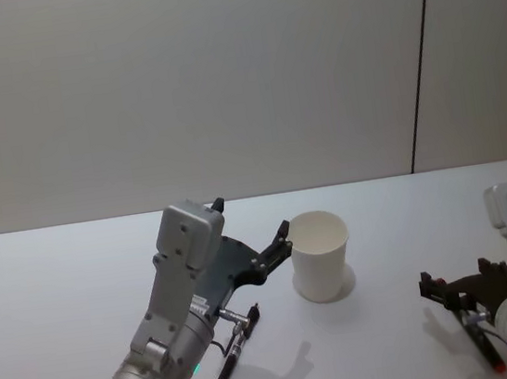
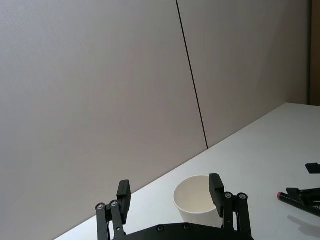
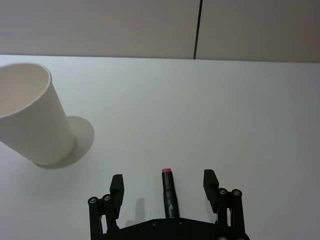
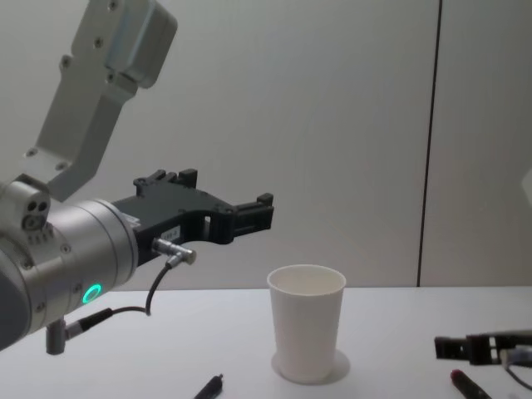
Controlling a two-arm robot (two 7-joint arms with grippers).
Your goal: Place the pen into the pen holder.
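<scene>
The pen holder, a white paper cup (image 1: pixel 319 256) (image 4: pixel 306 328) (image 3: pixel 30 117) (image 2: pixel 196 201), stands upright on the table. A dark pen with a red end (image 3: pixel 169 192) (image 1: pixel 485 344) (image 4: pixel 466 385) (image 2: pixel 295 196) lies flat to its right. My right gripper (image 3: pixel 163 179) (image 1: pixel 455 283) (image 4: pixel 464 345) is low over it and open, one finger on each side, not touching. Another black pen (image 1: pixel 229 359) (image 4: pixel 208 387) lies left of the cup. Above it my left gripper (image 1: pixel 252 219) (image 4: pixel 226 188) (image 2: pixel 170 192) hovers open and empty, pointing at the cup.
The white table (image 1: pixel 392 321) runs back to a plain wall with one dark vertical seam (image 1: pixel 419 65). The left arm's cable and connector (image 4: pixel 170 253) hang under its wrist, above the black pen.
</scene>
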